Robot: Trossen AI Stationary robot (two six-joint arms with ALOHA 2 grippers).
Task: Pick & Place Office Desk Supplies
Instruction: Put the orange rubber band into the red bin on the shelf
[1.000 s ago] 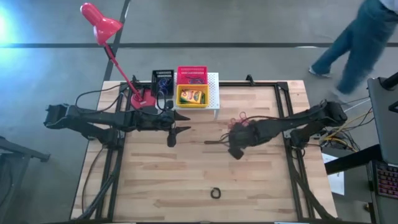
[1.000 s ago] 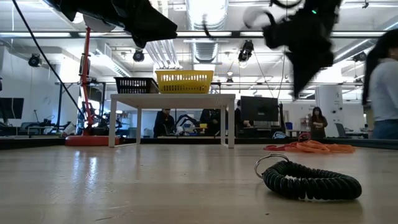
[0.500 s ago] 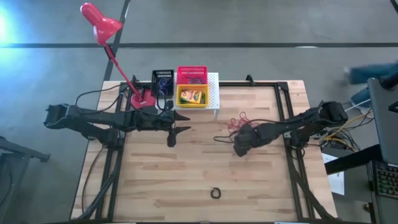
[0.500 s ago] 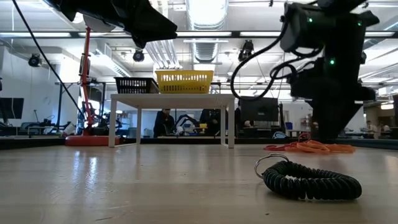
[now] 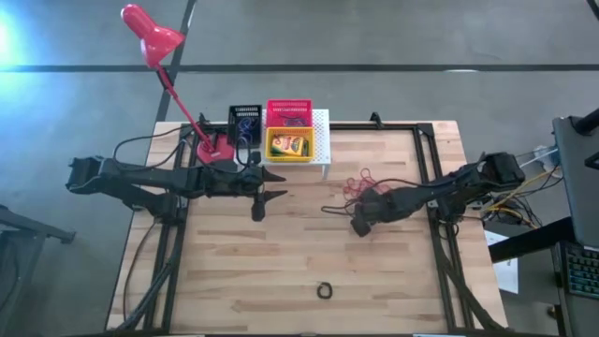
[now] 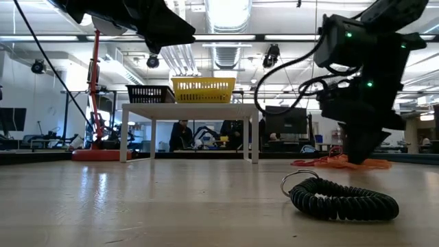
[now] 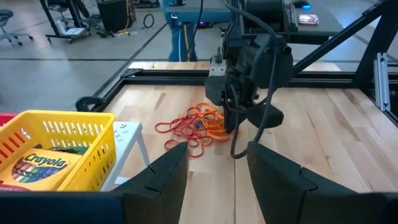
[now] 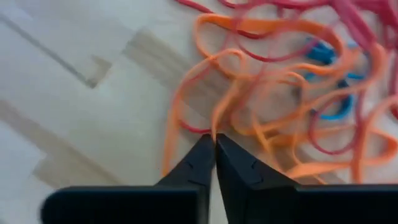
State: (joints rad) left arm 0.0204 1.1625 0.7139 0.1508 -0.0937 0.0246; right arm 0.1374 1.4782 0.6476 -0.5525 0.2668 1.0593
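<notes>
Dropped lower onto rubber bands [image 8: 292, 106] right of centre — right gripper [image 8: 214, 146] pinched shut on an orange strand; left gripper [image 5: 265, 192] idle, part-open.

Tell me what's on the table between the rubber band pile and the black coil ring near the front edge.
Bare wood only, per the high view, between the rubber bands and the black coil ring.

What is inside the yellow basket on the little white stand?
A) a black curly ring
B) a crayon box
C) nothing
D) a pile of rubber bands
B: the yellow basket on the white stand holds a crayon box with its label showing.
</notes>
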